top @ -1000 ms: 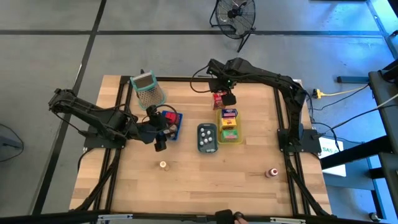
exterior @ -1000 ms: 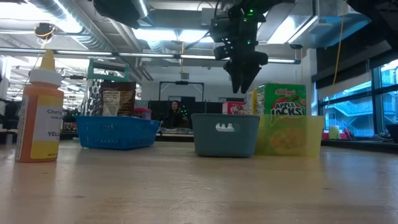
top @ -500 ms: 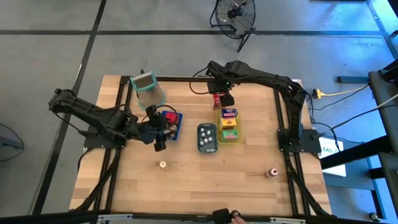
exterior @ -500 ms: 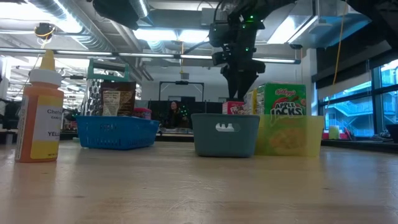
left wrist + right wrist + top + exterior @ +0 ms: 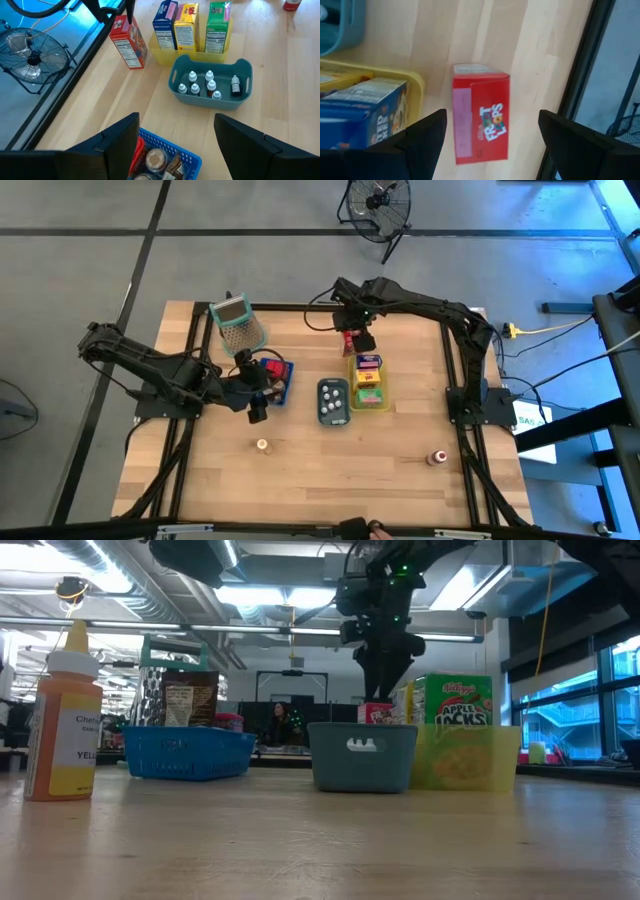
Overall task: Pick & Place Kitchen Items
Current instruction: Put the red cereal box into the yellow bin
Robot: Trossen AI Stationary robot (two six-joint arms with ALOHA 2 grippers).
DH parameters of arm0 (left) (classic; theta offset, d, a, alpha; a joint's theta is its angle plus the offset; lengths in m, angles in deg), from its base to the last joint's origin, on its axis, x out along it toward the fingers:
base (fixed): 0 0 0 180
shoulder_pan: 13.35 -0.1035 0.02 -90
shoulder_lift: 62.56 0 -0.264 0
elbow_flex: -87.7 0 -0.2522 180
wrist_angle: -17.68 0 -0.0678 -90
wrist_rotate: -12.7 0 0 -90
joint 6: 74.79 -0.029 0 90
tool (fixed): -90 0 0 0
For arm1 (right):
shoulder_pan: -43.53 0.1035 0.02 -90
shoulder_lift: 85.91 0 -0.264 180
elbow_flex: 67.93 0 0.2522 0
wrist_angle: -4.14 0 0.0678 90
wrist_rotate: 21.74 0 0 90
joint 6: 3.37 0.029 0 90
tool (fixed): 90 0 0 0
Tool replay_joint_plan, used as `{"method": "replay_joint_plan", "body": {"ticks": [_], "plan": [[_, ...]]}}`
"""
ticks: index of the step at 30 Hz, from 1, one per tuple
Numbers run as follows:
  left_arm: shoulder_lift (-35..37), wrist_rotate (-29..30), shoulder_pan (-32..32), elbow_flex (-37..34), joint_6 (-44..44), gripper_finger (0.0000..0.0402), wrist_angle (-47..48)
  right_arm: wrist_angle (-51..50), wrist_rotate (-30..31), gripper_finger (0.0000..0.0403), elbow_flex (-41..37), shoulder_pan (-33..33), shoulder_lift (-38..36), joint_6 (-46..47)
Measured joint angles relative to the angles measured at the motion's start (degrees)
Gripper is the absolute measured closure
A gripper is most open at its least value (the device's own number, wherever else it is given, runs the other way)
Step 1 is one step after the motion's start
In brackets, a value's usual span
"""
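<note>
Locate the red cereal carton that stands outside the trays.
In the high view, the red cereal carton stands on the wooden table's far side, just beyond the yellow rectangular tray of cartons, directly beneath the open right gripper.

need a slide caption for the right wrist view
Right pincer open above a red cereal box standing on the table beside the yellow tray.

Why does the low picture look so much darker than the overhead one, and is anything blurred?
Low view: ceiling lights and bright windows shine from behind, so the right gripper and grey-blue tray look dim; the near yellow bottle is soft. High view: even light, short shadows. Right wrist view: the red carton is slightly soft.
</note>
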State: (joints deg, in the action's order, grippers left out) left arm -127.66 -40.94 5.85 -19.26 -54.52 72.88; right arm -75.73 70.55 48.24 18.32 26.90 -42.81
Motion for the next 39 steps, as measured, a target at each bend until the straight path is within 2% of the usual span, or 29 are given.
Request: {"method": "replay_joint_plan", "body": {"ticks": [13, 20, 26, 36, 39], "plan": [[0.0, 0.0, 0.0, 0.0, 0.1, 0.0149, 0.7, 6.4, 0.0, 0.0084, -7.9, 0.0, 0.0, -2.0], [0.0, 0.0, 0.0, 0.0, 0.1, 0.0149, 0.7, 8.5, 0.1, 0.0091, -9.1, 0.0, 0.0, -3.4], [0.0, 0.0, 0.0, 0.0, 0.1, 0.0149, 0.6, 8.5, 0.1, 0.013, -9.1, 0.0, 0.0, -3.2], [0.0, 0.0, 0.0, 0.0, 0.1, 0.0149, 0.8, 8.5, 0.1, 0.0216, -9.1, 0.2, 0.0, -3.2], [0.0, 0.0, 0.0, 0.0, 0.1, 0.0149, 0.8, 8.5, 1.7, 0.0236, -9.1, 0.2, 0.0, -3.0]]}}
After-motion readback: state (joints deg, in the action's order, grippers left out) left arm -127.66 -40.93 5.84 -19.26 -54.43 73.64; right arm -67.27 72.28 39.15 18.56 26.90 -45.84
